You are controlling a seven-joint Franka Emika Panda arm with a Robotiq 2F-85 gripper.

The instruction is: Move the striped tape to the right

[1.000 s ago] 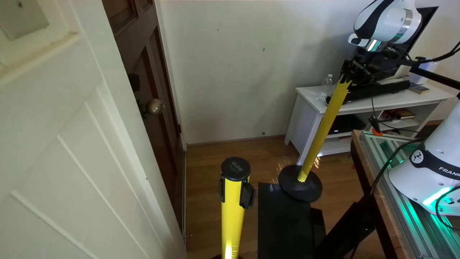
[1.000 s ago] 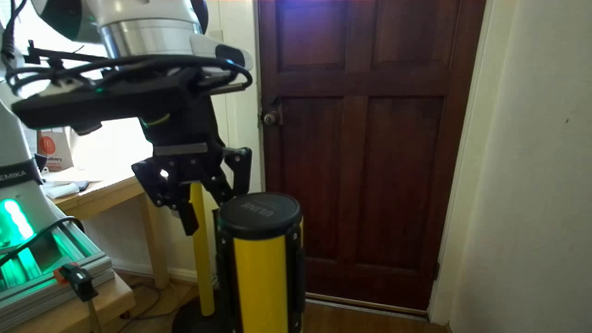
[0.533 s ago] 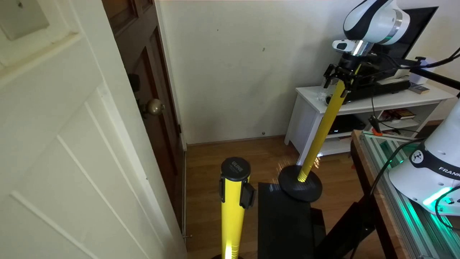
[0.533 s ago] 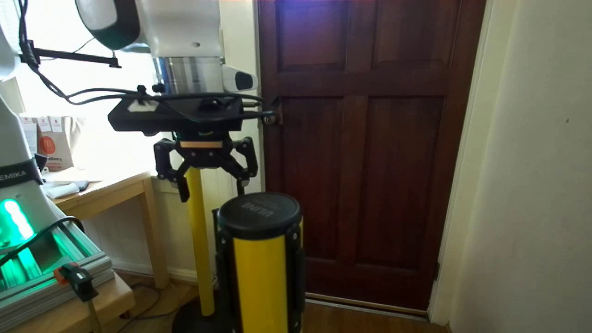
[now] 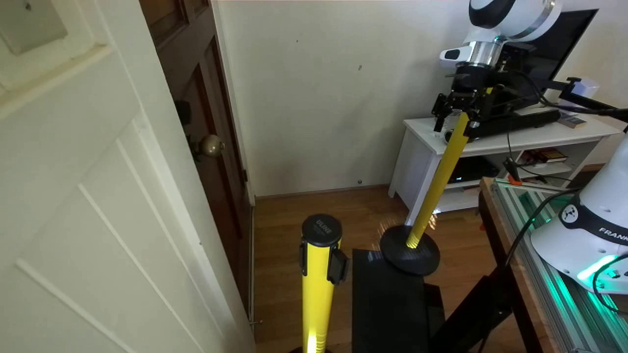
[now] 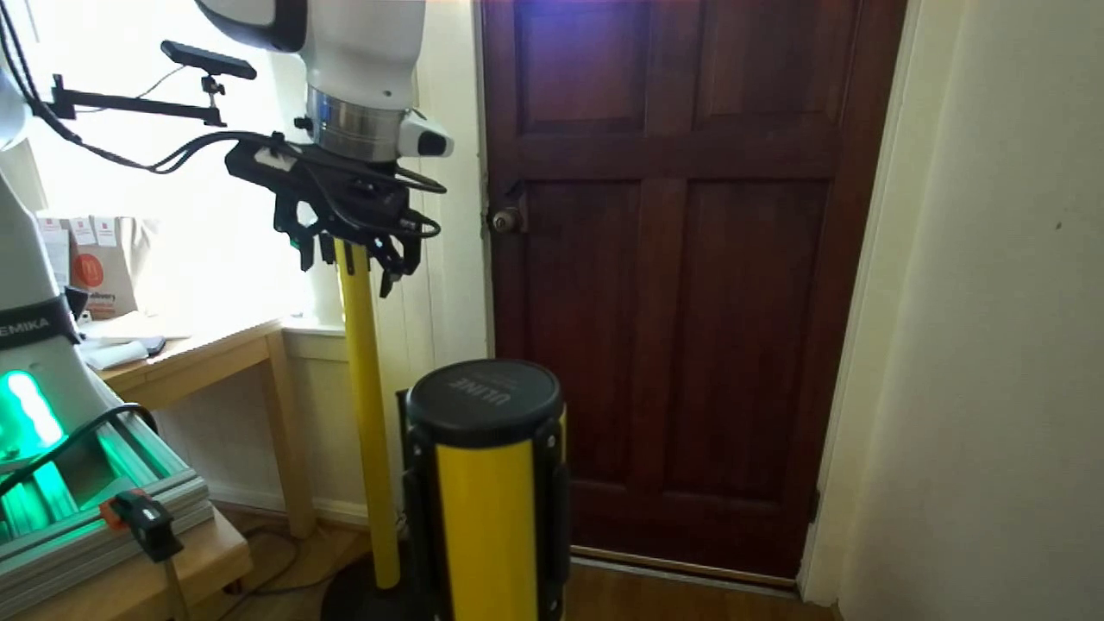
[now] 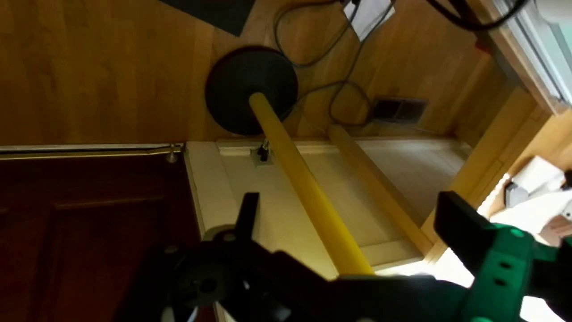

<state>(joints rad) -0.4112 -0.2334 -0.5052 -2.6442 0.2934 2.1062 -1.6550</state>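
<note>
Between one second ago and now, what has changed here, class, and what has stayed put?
In an exterior view the gripper has moved up and left in the picture and looks smaller; nothing was visibly grasped or released. There, the nearer yellow post, the farther yellow post and the brown door stayed put.

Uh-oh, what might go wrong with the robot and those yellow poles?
The open fingers might bump a yellow pole and tip it; the wrist view shows one between them, though how near is unclear. The black cables sag loosely and might snag on something. And I can't see any striped tape, so the wrong thing might get grabbed.
</note>
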